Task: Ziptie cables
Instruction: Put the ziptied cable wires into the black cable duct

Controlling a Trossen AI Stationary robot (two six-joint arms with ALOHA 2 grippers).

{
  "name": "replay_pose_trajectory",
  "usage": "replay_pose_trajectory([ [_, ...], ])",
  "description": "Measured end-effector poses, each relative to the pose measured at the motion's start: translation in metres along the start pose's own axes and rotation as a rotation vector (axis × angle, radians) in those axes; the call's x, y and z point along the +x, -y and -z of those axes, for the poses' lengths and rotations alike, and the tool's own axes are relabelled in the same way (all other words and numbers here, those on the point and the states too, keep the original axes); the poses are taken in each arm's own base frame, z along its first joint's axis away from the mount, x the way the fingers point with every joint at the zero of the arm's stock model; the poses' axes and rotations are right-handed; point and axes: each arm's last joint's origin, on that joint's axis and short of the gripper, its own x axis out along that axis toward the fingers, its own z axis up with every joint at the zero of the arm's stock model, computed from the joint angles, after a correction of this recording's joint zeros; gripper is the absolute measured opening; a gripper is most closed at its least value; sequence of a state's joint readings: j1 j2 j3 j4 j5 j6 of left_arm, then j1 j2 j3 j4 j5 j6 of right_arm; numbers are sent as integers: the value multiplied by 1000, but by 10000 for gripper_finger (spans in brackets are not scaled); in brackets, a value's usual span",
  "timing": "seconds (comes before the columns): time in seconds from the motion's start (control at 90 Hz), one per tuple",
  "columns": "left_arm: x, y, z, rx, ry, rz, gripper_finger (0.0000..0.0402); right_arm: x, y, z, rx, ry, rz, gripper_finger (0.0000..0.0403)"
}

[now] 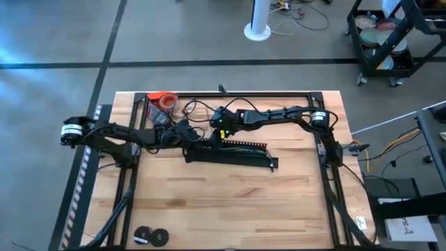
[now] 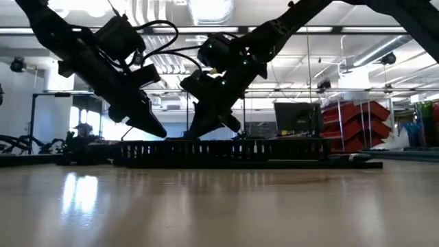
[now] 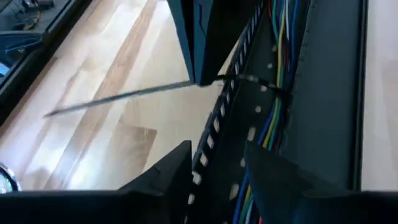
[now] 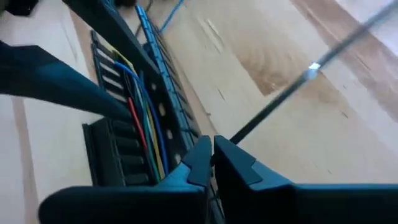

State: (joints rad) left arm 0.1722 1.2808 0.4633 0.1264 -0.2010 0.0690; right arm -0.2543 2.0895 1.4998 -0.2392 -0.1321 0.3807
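Pale wooden planks make the table top (image 1: 209, 202), framed by dark rails, with a grey concrete floor around it and a workshop room with red bins behind. Near the middle of the table lies the long rigid black bar with comb-like slots (image 1: 233, 150), and inside its channel run the cables (image 3: 273, 99), a bundle of thin coloured wires in blue, yellow, green and red. A thin black zip tie (image 3: 124, 94) is looped around this bundle, and its long free tail sticks out over the wood. The left gripper (image 3: 214, 165) hangs just above the slotted bar with its jaws apart and nothing between them. The right gripper (image 4: 212, 152) is on the other side of the bar, and its jaws are pressed together on the tail of the zip tie, which leaves them as a straight thin strip. In the high view both arms meet over the left part of the bar, near a red and clear packet (image 1: 162, 102) at the back edge; two small black rolls (image 1: 151, 236) lie at the front edge. I judge the wires as light, soft and easy to push out of place, so they should be held through the stiff bar, not pulled directly. The tie tail is thin, smooth and probably slippery, so a firm hold close to the loop would serve better than one far along the tail.
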Motion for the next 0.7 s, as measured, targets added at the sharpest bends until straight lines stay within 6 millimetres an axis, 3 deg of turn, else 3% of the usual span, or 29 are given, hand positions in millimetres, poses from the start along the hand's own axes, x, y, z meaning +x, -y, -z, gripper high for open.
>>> replay_pose_trajectory([
  [0.433,-4,-1,0,1,-7,-1,103,-3,15,-6,147,-1,-3,127],
  [0.556,-5,-1,0,1,-4,0,100,-3,14,-7,146,11,-9,117],
  [0.7,-5,-1,1,3,-18,0,105,-3,10,-12,130,67,-46,55],
])
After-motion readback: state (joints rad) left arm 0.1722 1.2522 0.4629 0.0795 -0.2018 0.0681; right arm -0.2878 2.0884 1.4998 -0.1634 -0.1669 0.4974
